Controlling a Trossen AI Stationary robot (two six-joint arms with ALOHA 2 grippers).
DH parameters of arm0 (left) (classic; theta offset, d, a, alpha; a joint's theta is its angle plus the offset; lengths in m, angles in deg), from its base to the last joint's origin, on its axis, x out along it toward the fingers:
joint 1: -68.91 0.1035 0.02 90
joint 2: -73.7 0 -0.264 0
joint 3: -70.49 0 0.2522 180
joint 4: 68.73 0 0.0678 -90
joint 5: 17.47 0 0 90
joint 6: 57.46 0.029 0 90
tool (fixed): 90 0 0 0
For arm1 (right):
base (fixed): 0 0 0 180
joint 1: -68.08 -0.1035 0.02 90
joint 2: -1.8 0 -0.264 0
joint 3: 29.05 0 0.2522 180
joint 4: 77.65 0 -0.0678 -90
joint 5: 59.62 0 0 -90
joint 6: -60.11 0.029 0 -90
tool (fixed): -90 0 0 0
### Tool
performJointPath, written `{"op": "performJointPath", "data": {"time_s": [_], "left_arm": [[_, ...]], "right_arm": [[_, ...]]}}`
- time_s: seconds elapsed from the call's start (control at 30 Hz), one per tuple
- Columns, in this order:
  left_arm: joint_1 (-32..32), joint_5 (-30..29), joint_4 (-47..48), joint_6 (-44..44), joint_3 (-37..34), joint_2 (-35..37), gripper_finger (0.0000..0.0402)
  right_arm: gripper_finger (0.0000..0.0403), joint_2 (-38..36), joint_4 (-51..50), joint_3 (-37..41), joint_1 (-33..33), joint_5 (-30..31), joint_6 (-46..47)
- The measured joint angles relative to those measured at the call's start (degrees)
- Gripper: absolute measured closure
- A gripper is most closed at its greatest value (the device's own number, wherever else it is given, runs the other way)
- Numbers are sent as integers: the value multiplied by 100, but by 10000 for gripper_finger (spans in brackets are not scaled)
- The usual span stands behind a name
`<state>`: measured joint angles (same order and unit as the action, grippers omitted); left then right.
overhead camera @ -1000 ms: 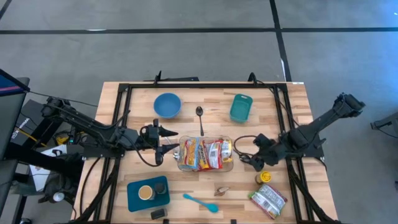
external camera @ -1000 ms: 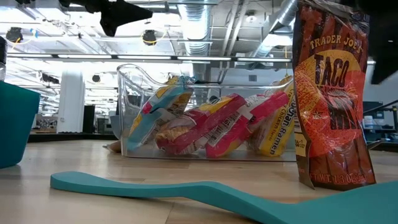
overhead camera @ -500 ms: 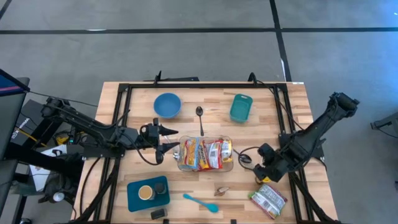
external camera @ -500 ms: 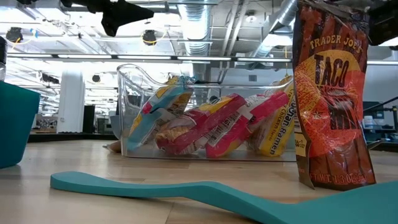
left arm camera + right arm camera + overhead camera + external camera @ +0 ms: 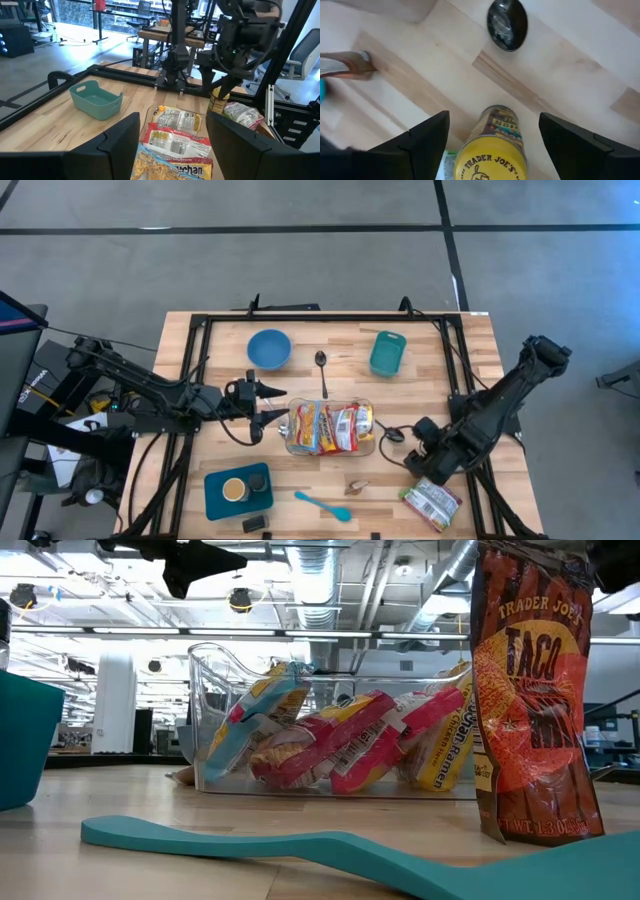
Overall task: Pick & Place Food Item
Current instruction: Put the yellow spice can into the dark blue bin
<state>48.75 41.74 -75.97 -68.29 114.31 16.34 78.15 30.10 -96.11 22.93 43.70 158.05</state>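
Note:
A jar with a yellow Trader Joe's lid stands upright on the table at the near right. My right gripper hangs open above it, pointing steeply down, one finger on either side of the lid and clear of it. In the high view the right gripper covers the jar. A clear bin of ramen packets sits mid-table. My left gripper is open, level and pointing at the bin from the left. A snack packet lies flat near the jar. A Taco pouch stands upright.
A blue bowl, a metal spoon and a teal tub sit toward the far edge. A teal tray with a cup and a teal spatula lie near the front. A black round object lies beyond the jar.
My right gripper has swung toward the table's near edge, tipping further downward and turning at the wrist. It now stands over the jar, which it hides in the high view. Its fingers stay open.

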Motion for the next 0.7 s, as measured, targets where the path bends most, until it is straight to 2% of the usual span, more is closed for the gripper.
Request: {"op": "performJointPath", "data": {"time_s": [0.33, 0.7], "left_arm": [[0, 0, 0, -13, 0, -2, 174], [0, 2, -1, -15, 0, -2, 178]], "right_arm": [[101, 953, -838, -794, -107, -191, -87], [101, 1304, -854, -907, -366, -294, 7]]}}
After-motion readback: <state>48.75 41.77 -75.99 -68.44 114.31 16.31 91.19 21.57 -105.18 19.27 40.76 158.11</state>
